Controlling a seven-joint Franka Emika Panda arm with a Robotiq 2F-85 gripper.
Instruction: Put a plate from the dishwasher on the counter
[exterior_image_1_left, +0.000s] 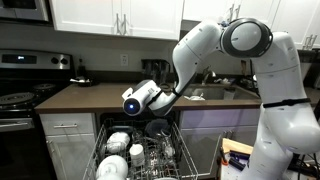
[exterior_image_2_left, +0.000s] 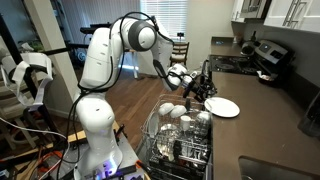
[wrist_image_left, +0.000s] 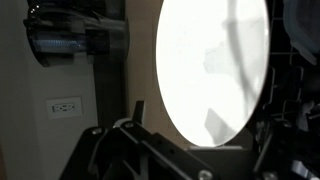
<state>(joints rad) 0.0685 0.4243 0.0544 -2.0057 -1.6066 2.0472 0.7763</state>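
Observation:
The small white plate (exterior_image_2_left: 224, 107) lies flat on the dark brown counter (exterior_image_2_left: 255, 120), just past the dishwasher. In the wrist view the plate (wrist_image_left: 215, 70) fills the middle of the picture. My gripper (exterior_image_2_left: 205, 90) hovers at the plate's near edge, and its dark fingers stand wide apart on either side of the plate (wrist_image_left: 205, 135), holding nothing. In an exterior view the gripper (exterior_image_1_left: 150, 98) hangs over the counter (exterior_image_1_left: 95, 96) edge and hides the plate. The dishwasher rack (exterior_image_1_left: 135, 155) (exterior_image_2_left: 180, 135) is pulled out below, full of white dishes.
A dark round dish (exterior_image_1_left: 157, 127) and white bowls (exterior_image_2_left: 175, 110) sit in the rack. A black stove (exterior_image_1_left: 20, 98) (exterior_image_2_left: 265, 55) stands further along the counter. A wall outlet (wrist_image_left: 65, 105) is on the wall.

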